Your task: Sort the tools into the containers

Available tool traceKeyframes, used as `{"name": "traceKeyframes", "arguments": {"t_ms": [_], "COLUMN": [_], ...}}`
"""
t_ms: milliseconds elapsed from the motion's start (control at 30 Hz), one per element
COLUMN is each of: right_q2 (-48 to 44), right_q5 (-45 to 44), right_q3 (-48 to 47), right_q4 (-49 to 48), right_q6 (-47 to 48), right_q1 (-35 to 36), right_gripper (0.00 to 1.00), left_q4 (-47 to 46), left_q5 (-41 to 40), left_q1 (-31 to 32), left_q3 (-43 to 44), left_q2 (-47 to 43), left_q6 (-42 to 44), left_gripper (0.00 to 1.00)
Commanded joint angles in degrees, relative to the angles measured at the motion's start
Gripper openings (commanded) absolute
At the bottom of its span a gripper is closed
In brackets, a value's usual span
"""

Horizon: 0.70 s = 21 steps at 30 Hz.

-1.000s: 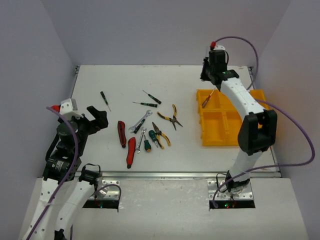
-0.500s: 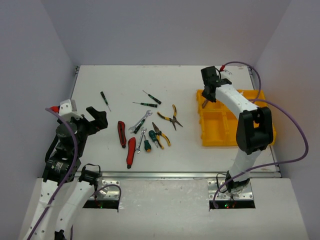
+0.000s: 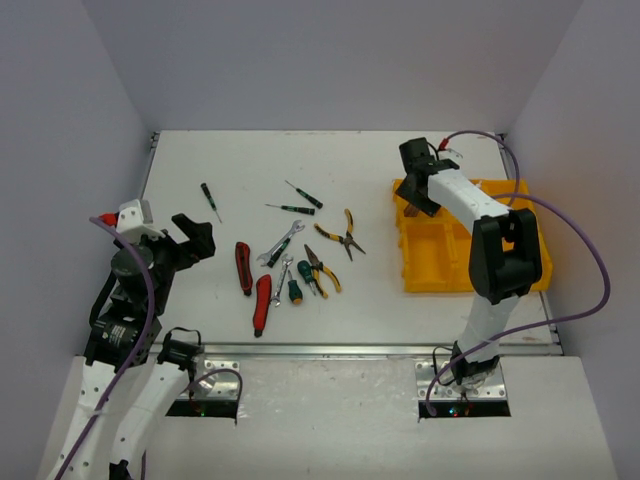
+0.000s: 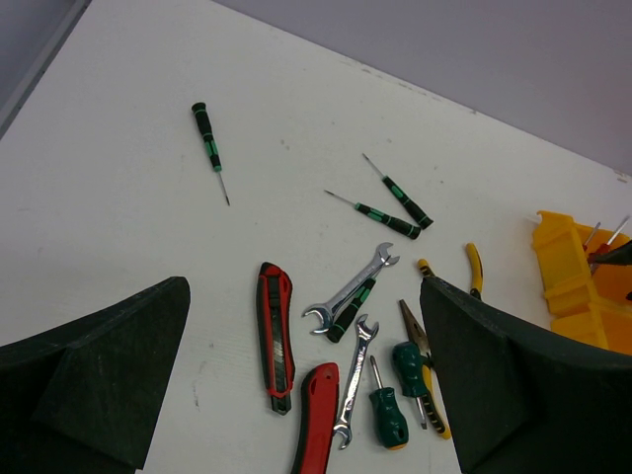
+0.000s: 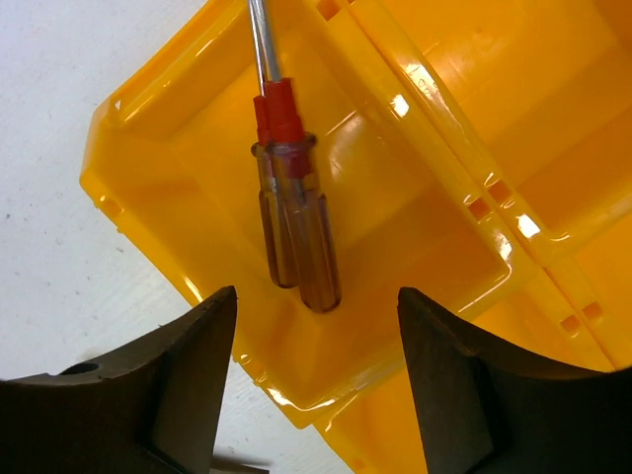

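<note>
Lowered right hand [image 5: 314, 326], jaws parted, has released red screwdriver [image 5: 291, 227] into yellow tray's [image 5: 158, 217] 10 o'clock compartment. Remaining tools [image 3: 290, 260] lie unsorted at 9 o'clock; left hand [image 4: 301, 296] is wide.

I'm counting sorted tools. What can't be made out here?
Top view: the red-handled screwdriver cannot be picked out under the right gripper; only the wrist views show it.
Right wrist view: the top edge cuts off its tip.
Top view: the right arm covers much of the yellow tray, hiding its right compartments' contents.
Left wrist view: the right edge and a finger cut off the tray.
</note>
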State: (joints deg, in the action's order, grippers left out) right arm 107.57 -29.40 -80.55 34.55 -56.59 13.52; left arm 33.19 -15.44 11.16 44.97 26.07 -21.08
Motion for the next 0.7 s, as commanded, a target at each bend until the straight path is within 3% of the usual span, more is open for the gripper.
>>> {"name": "traceKeyframes", "arguments": {"t_ms": [0, 200, 367, 533, 667], "right_q2": [-0.12, 0.27, -5.36, -8.41, -7.25], "right_q5": [-0.75, 1.62, 11.83, 21.18, 32.88], "right_q3": [-2.07, -3.98, -2.02, -0.71, -1.74], "right_q4": [-2.35, -2.64, -8.62, -12.16, -9.18], "right_q6": [3.8, 9.41, 20.21, 37.14, 43.41], "right_q1": [-0.37, -0.42, 2.41, 8.67, 12.04], "right_gripper": [0.69, 0.84, 0.94, 0.99, 0.99], "left_q4": [-2.56, -2.6, -2.6, -2.44, -2.34], "left_q5": [-0.03, -0.03, -0.11, -0.33, -0.77], "left_q1": [-0.44, -0.44, -0.44, -0.44, -0.44], "left_q3": [-0.16, -0.23, -0.15, 0.07, 0.08], "left_q2": [-0.58, -0.67, 0.2, 0.82, 0.61], "left_q6": [0.51, 0.51, 0.51, 0.48, 0.39], "left_gripper": [1.0, 1.0, 1.0, 1.0, 1.0]}}
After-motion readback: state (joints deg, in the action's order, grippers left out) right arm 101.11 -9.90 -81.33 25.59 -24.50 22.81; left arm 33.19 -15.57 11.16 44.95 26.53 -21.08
